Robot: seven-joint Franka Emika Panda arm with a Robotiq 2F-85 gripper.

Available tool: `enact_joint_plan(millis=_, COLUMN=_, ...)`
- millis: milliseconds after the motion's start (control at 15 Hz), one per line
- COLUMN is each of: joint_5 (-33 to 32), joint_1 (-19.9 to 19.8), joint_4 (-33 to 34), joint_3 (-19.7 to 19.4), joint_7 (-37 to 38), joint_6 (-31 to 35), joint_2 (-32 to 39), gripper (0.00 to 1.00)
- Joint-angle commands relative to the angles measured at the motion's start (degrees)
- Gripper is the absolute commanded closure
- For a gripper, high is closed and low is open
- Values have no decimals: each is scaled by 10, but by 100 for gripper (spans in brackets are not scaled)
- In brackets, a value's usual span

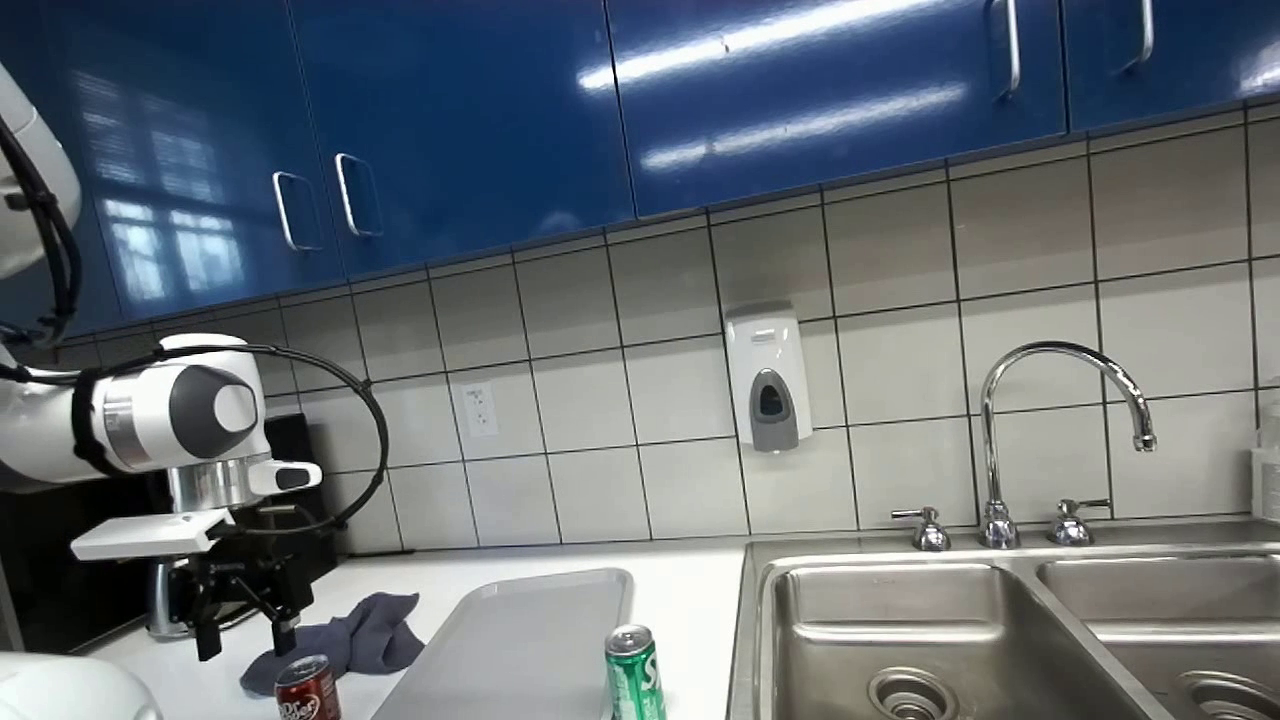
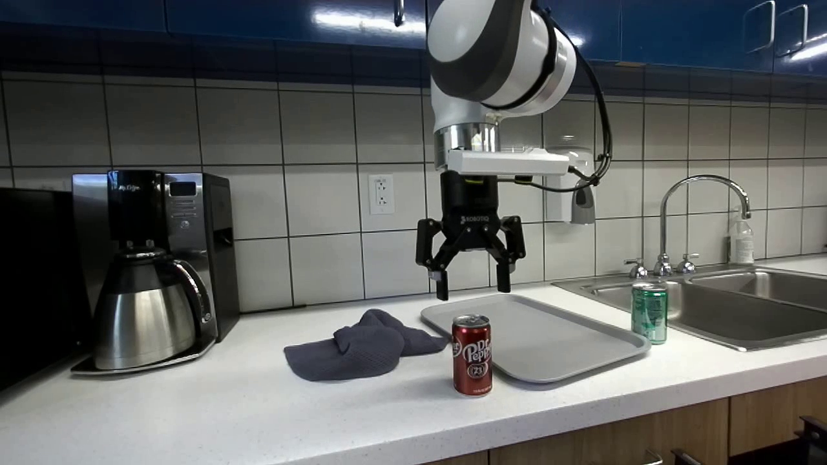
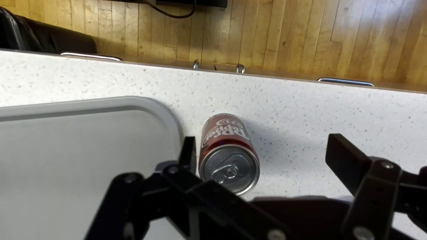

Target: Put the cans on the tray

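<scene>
Dr Pepper can (image 2: 472, 368) ungrasped: gripper (image 2: 473, 290) hangs higher, near it, jaws apart, holding nothing. Can stands upright on counter (image 2: 258, 413), just beside tray (image 2: 549, 336); green can (image 2: 649, 314) upright between tray and sink (image 1: 900, 600). Looks like 0 of 2 placed, both left.

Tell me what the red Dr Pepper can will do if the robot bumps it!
The red Dr Pepper can would probably tip if bumped near its top, since it stands upright, taller than wide. On its side it might roll, because its body is round. It may feel slippery, as its sides look smooth and shiny.
</scene>
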Motion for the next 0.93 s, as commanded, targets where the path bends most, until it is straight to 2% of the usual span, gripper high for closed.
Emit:
enact_joint_plan(millis=0, joint_5=-37, joint_1=1, joint_4=25, joint_3=1, joint_7=36, joint_6=8, joint_2=41, gripper=0)
enact_joint_plan(millis=867, joint_5=-98, joint_1=1, joint_4=59, joint_3=-31, joint_7=78, joint_6=19, joint_2=95, gripper=0)
